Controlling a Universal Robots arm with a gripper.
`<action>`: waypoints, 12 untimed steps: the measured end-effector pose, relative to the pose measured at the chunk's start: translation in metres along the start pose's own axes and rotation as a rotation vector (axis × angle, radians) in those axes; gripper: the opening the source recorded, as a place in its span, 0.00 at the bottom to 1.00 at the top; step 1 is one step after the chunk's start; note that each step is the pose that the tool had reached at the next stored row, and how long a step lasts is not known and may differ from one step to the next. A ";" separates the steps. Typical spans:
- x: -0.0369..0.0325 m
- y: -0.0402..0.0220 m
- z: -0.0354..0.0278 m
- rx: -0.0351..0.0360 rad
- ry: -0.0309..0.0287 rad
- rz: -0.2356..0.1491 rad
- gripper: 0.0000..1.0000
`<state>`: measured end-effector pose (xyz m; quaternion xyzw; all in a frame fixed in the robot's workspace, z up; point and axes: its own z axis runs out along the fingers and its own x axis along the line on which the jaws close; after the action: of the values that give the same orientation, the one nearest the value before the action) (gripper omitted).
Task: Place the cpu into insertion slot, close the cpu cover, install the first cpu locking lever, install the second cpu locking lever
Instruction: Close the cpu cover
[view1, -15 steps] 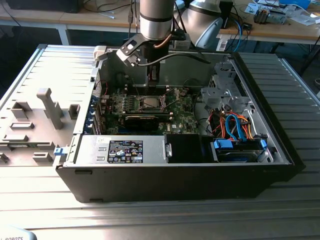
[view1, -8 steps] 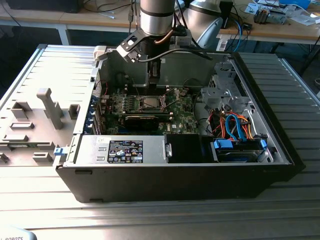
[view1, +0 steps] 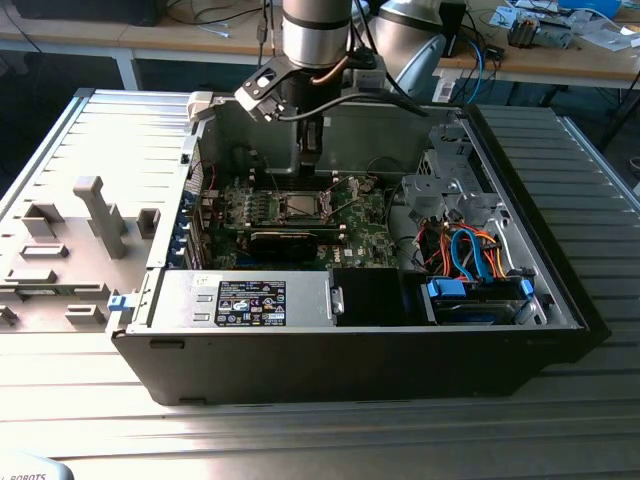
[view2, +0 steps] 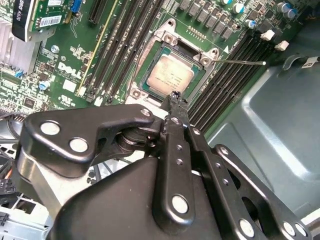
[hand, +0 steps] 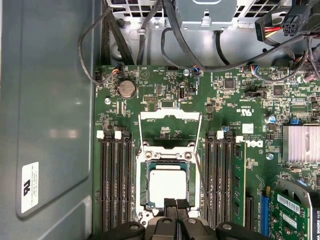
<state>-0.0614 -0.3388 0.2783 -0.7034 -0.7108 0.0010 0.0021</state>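
At the centre of the green circuit board, the cpu lies flat in the insertion slot, dull silver top up and edges square to the socket rim. The cpu cover is not yet closed. It is swung back on its hinge and lies open over the board just beyond the slot. One thin locking lever juts out sideways, unlatched (a second wire-thin lever seems to run beside the open cover).

The gripper hangs at the near edge of the chip with its black fingertips pressed together, holding nothing. Whether it touches the chip cannot be told.

Placement looks done, so the step in hand is probably the cover. Doing it well means pushing at the frame's free edge so that it pivots evenly and comes down flat on the chip's border, without scraping the chip or snagging a lever.

Long black memory slots flank the socket closely on both sides. A coin battery and dark cables lie beyond the open cover, near where a reach would go. A finned heatsink sits further off. In the exterior view, the walls of the computer case, which rests on a ridged metal desk, hem in the arm.
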 end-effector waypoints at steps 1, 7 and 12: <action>0.0000 0.0006 -0.0004 0.0001 0.0000 0.000 0.11; -0.0001 0.0045 -0.0011 0.0012 -0.0002 0.000 0.11; -0.0001 0.0084 -0.0014 0.0022 -0.0001 0.000 0.11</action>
<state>-0.0530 -0.3389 0.2797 -0.7034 -0.7108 0.0018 0.0029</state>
